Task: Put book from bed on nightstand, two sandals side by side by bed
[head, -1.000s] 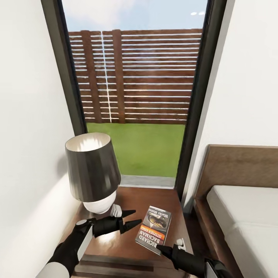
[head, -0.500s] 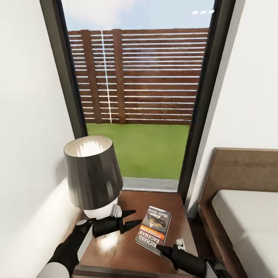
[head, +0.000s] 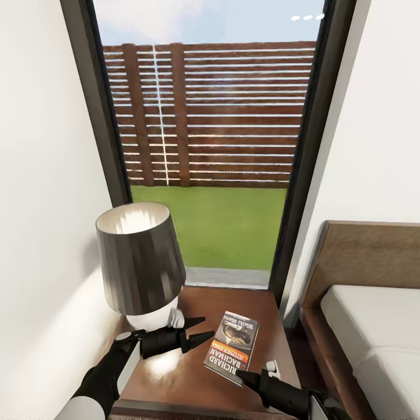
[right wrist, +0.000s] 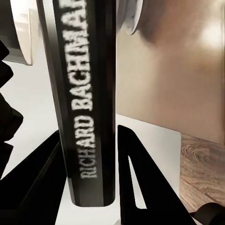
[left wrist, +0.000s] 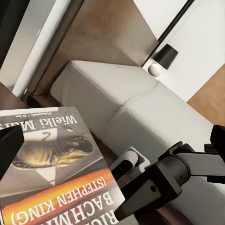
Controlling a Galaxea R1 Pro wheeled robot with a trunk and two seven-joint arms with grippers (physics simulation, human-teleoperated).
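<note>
**Operator:** Report the state of both end effectors and the location of the book.

**Arm:** My right gripper [head: 244, 376] is closed on the paperback book [head: 232, 346]; the right wrist view shows its spine [right wrist: 89, 103], lettered "RICHARD BACHMAN", clamped between my two black fingers [right wrist: 136, 187]; the grip is at the book's near edge. The book is over the nightstand [head: 175, 373] top, toward its right edge, cover up and author-name end nearest me; I cannot tell whether its far edge touches the wood or is slightly raised.

**Operator:** And the left side?

**Arm:** My left gripper [head: 198, 329] has its fingers spread apart with nothing between them; it hovers above the middle of the nightstand top, just left of the book and apart from it; its fingertips point toward the cover.

**Operator:** Surroundings?

**Arm:** The lamp [head: 137, 262], dark shade on a white base, stands at the back left corner of the nightstand; the bed [head: 373, 326] lies just right of the nightstand, pale mattress against a brown headboard [head: 367, 254]; behind the nightstand a tall dark-framed window [head: 207, 146] shows a slatted fence [head: 216, 111] and grass [head: 221, 221].
</note>
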